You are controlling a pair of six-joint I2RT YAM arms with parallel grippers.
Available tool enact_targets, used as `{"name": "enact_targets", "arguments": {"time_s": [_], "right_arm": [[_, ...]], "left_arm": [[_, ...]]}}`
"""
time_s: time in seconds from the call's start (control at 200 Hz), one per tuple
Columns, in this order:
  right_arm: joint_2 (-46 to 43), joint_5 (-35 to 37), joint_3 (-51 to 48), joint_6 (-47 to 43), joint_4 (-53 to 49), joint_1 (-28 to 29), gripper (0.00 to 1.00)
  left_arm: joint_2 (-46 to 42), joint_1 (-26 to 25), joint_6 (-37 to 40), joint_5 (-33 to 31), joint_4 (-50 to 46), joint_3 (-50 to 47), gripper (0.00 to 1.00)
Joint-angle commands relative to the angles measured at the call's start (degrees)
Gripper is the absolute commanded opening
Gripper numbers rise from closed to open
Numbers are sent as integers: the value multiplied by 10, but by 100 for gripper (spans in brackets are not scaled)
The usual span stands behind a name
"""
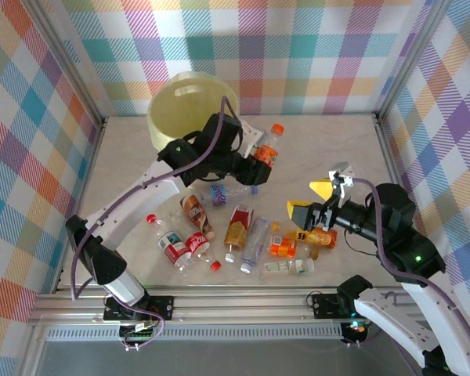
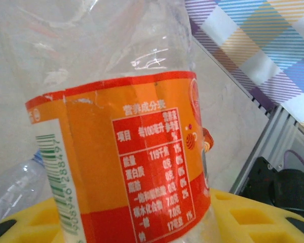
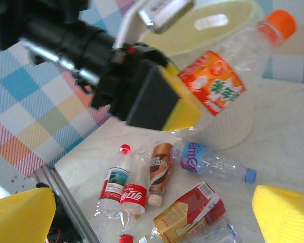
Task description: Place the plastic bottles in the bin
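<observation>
The left hand [image 1: 249, 168] is clamped on the orange-labelled bottle [image 1: 266, 150] and holds it off the table, just right of the bin [image 1: 163, 100]; the bin stands at the far edge, toward the far-left corner. The bottle is beside the rim, not over the opening, so letting go here would likely drop it back onto the table. Its capped neck sticks out away from the bin and could catch the rim on the way across. The grip sits low on the glossy label, with the yellow pads [image 2: 253, 215] at the bottle's base; the thin clear wall may buckle or slide in that hold (an empty bottle gives little to squeeze against).

The right hand [image 1: 312, 200] stands wide open and empty, poised above an orange bottle [image 1: 319, 235] in the pile [image 1: 243, 231] of remaining bottles near the middle of the near edge. These lie touching or just beside each other, so a closing finger may nudge a neighbour or pinch two at once. Round bottles may roll toward the near edge.
</observation>
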Motion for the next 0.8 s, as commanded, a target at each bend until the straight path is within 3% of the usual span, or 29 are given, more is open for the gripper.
{"name": "enact_targets", "arguments": {"time_s": [0.0,0.32,0.51,0.795], "right_arm": [[-5,-44,21,-54,-17,2,100],[-33,-35,30,-65,20,2,100],[-44,-6,27,-63,52,2,100],[-39,21,24,-57,44,2,100]], "left_arm": [[23,17,3,-39,-61,60,47],[62,87,8,-95,-119,198,47],[89,149,7,-95,-140,253,47],[132,205,72,-86,-174,291,48]]}}
